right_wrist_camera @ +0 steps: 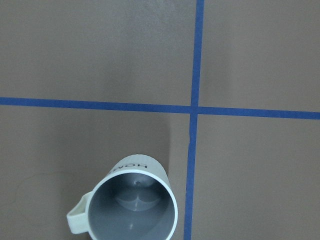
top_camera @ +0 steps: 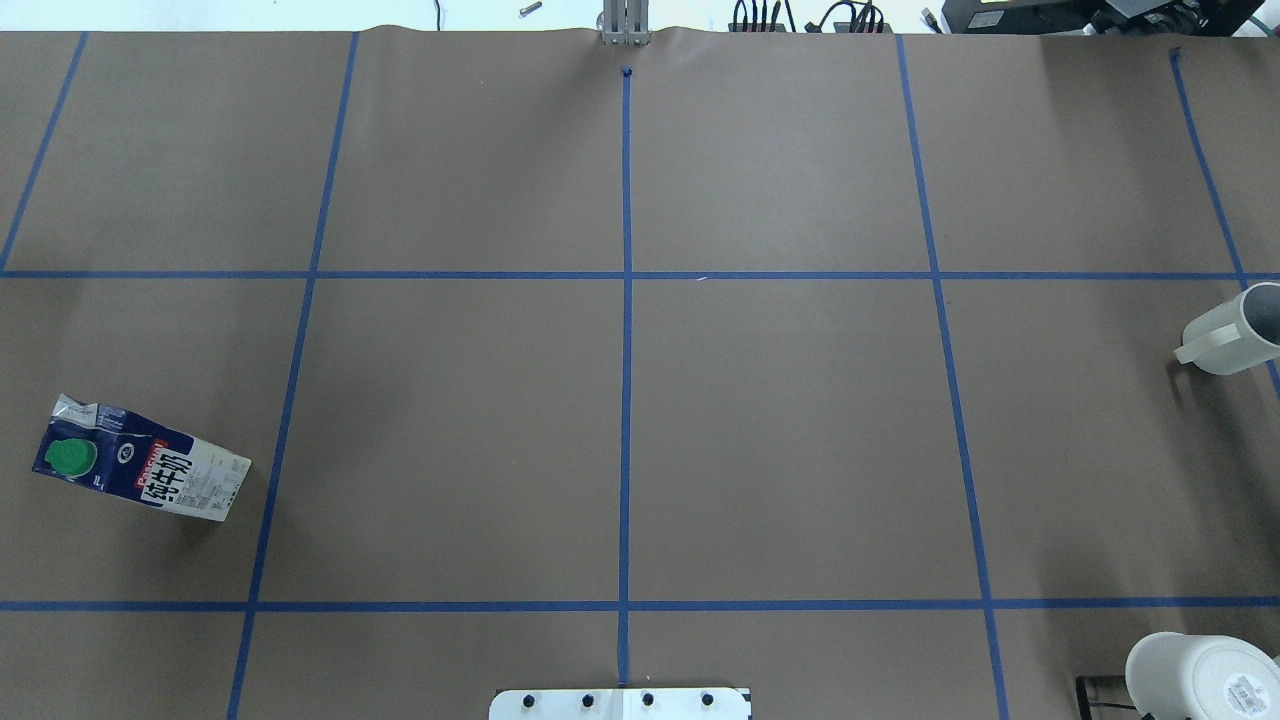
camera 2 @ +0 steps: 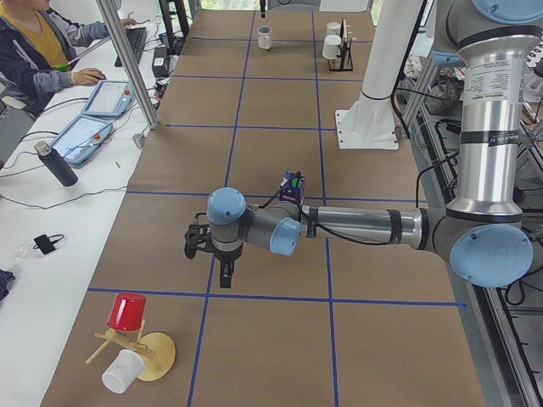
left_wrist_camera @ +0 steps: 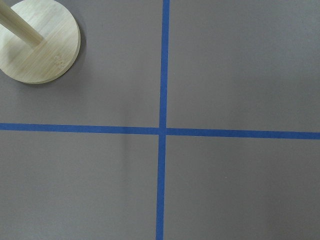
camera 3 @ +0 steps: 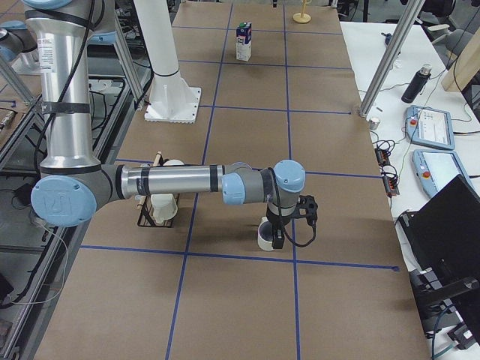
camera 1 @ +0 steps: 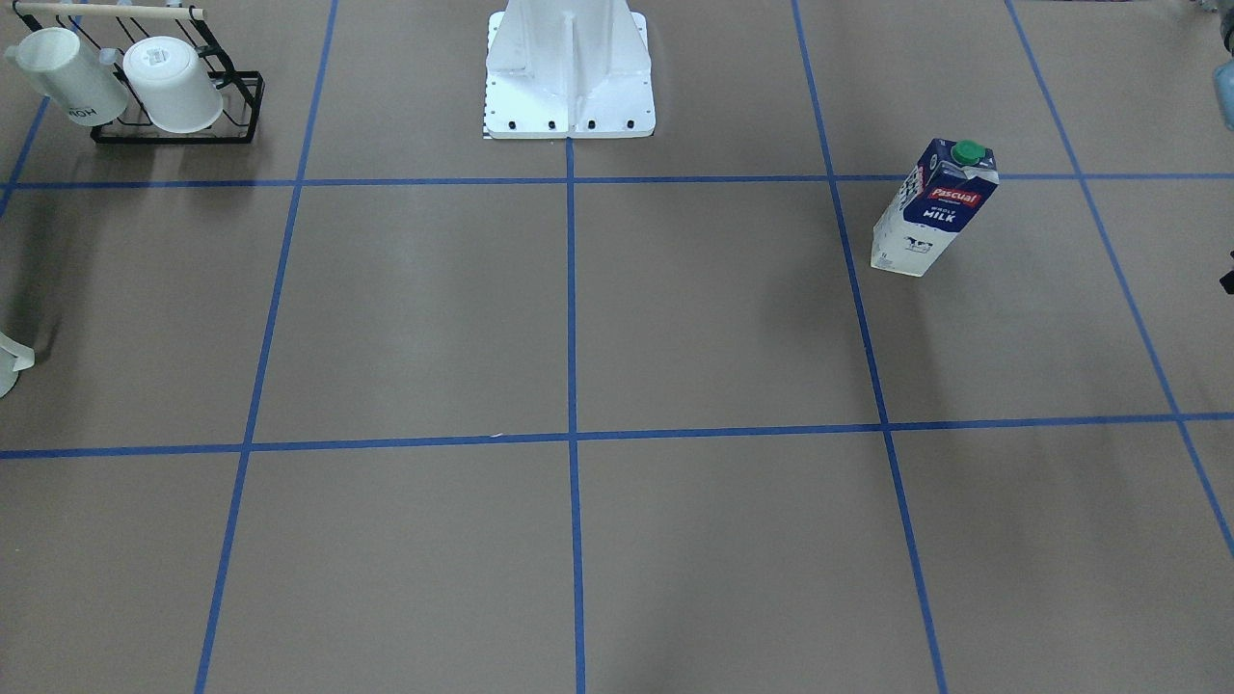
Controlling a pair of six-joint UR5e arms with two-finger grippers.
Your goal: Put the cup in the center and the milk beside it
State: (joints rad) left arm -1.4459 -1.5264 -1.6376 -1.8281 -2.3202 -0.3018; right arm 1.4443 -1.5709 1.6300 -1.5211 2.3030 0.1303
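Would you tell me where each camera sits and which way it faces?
Front-facing: across the table, facing the robot's base; a sliver of the left arm.
Overhead: behind the base, looking forward and down; no arms.
Left: table's left end, looking along it; left arm near.
Right: opposite end; right arm near.
Left wrist: straight down on a tape cross; robot unseen.
Right wrist: straight down on the cup; robot unseen.
Shared: front-facing and overhead both show the milk carton.
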